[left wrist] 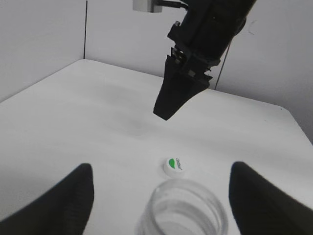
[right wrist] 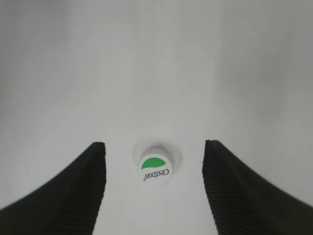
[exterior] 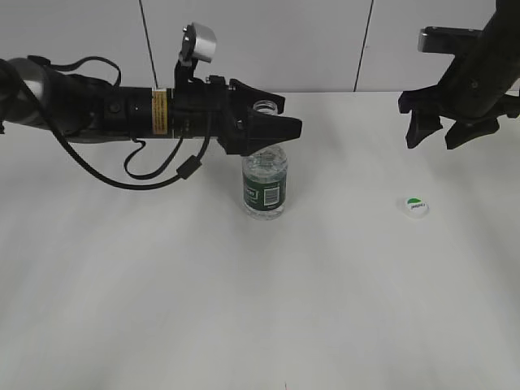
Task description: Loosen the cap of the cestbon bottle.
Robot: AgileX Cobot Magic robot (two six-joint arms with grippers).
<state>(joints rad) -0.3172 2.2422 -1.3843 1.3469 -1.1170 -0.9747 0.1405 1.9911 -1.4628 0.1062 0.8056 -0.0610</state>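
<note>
The cestbon bottle (exterior: 265,183) stands upright mid-table, clear with a dark green label, its mouth open and uncapped. It also shows in the left wrist view (left wrist: 183,210). The white cap (exterior: 414,206) with its green mark lies flat on the table to the bottle's right, apart from it; it shows in both wrist views (left wrist: 174,166) (right wrist: 155,167). My left gripper (exterior: 276,122) (left wrist: 161,166) is open, its fingers on either side of the bottle's neck without touching it. My right gripper (exterior: 432,134) (right wrist: 154,143) is open and empty, well above the cap.
The white table (exterior: 162,284) ends at a pale panelled wall (exterior: 325,41) behind. The left arm's cable (exterior: 154,175) hangs low over the table left of the bottle. The right gripper's fingers (left wrist: 168,110) hang over the table beyond the cap.
</note>
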